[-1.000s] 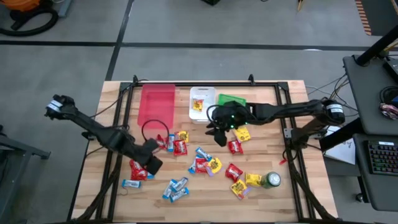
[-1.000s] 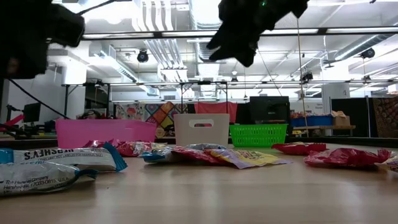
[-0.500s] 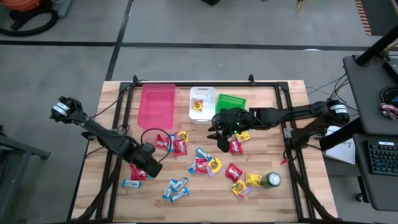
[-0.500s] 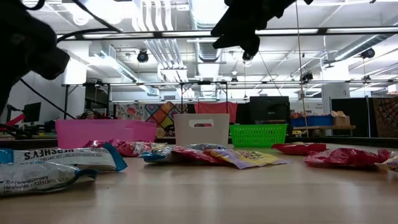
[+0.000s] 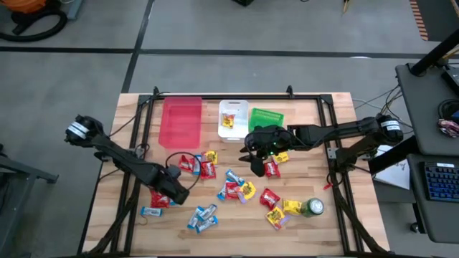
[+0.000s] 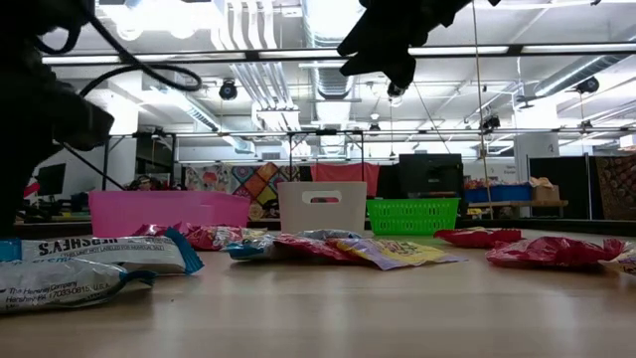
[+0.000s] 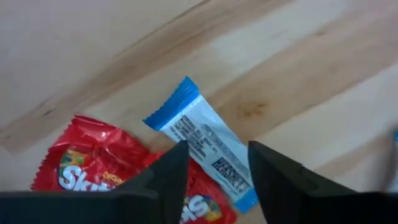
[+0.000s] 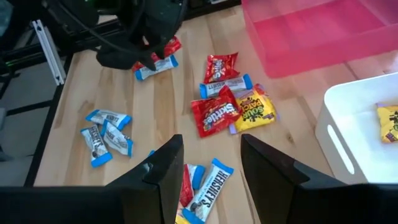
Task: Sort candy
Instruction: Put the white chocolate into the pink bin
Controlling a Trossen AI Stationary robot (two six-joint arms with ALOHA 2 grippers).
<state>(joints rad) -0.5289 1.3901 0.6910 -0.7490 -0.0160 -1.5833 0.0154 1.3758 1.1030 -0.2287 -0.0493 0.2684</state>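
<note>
Since the earlier frame, the left gripper [image 5: 174, 194] has sunk lower over the table's left-front part, while the right gripper [image 5: 259, 163] has stayed near the middle.

High view: left gripper sits over the red packet [image 5: 159, 198], with the slim blue-and-silver bar [image 5: 151, 211] just beyond, well in from the wooden table [image 5: 337, 215] edge.

Low view: right gripper hangs high; scattered wrapped candy [image 6: 328, 247] lies before pink, white and green bins.

Left wrist view: jaws apart; the bar's long axis runs diagonally between them, overlapping the red packet.

Right wrist view: jaws apart, empty.
</note>
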